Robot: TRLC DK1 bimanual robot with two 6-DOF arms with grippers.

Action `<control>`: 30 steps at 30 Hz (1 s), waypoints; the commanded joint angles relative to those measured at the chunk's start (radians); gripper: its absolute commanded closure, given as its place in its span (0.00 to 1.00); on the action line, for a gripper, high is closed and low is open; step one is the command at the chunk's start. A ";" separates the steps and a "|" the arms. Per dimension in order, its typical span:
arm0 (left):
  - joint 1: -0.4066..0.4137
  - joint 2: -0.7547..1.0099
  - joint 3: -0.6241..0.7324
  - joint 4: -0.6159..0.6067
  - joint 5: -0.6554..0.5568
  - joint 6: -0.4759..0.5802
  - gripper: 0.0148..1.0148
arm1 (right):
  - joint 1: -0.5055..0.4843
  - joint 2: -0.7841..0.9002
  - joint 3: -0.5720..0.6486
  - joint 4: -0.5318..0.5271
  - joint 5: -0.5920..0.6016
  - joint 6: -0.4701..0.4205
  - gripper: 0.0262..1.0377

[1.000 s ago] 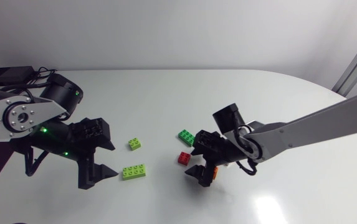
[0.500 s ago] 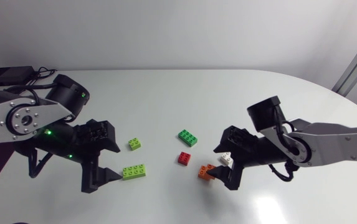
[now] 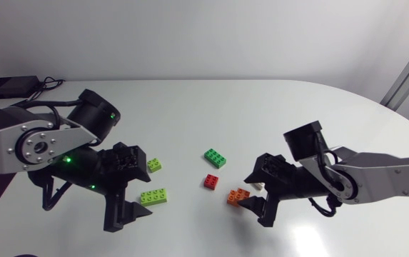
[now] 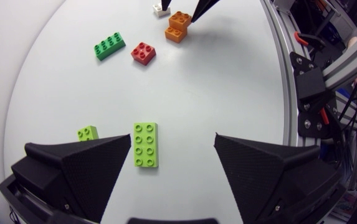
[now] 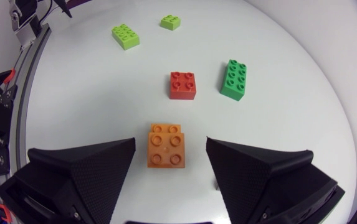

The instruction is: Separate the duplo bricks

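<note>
Duplo bricks are lying loose around the red brick (image 3: 210, 181), most of them sitting apart. The dark green brick (image 3: 215, 158) is lying just beside the red brick. The long lime brick (image 3: 153, 196) and the small lime brick (image 3: 155, 165) are lying well off on the red brick's left-arm side, and the white brick (image 4: 161, 8) on its right-arm side. The orange brick (image 3: 237, 195) is resting near the red brick, also on the right-arm side. In the wrist views it is looking like two orange pieces stacked with an offset, though I cannot be sure.

The right gripper (image 5: 171, 144) is hanging wide open around that orange piece, one finger on each side, neither touching it, and is holding nothing. The left gripper (image 4: 173, 148) is likewise standing wide open and empty, well away from the red brick. The long lime brick is lying between its fingers, close by one of them.

By my judgement the orange stack is the step in hand and the task is nearing its end. The next move is calling for one gripper pinning the lower piece while the other is pulling the upper one off. A skewed grip is risking sliding the whole stack toward the red brick.
</note>
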 commanded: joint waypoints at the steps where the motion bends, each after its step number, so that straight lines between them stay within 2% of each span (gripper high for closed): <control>1: -0.013 -0.005 0.011 0.009 0.009 -0.027 0.08 | 0.015 0.029 -0.030 0.020 0.013 0.019 0.38; 3: -0.018 -0.004 0.014 0.009 0.009 -0.032 0.08 | 0.015 0.035 -0.031 0.025 0.013 0.019 0.45; 15: -0.058 0.010 0.043 0.009 0.008 -0.058 0.08 | 0.012 0.055 -0.048 0.033 0.015 0.008 0.45; 16: -0.062 0.014 0.046 0.010 0.008 -0.061 0.08 | 0.012 0.055 -0.048 0.033 0.015 0.006 0.50; 18: -0.072 0.024 0.054 0.012 0.006 -0.065 0.08 | 0.012 0.050 -0.054 0.036 0.015 0.005 0.65; 19: -0.075 0.030 0.057 0.014 0.006 -0.067 0.08 | 0.012 0.047 -0.056 0.039 0.013 0.005 0.69; 26: -0.078 0.102 0.085 0.037 0.006 -0.065 0.08 | 0.013 -0.040 -0.086 0.022 0.004 0.005 0.71; 30: -0.078 0.143 0.105 0.063 0.014 -0.059 0.07 | 0.015 -0.125 -0.088 -0.039 -0.022 0.008 0.71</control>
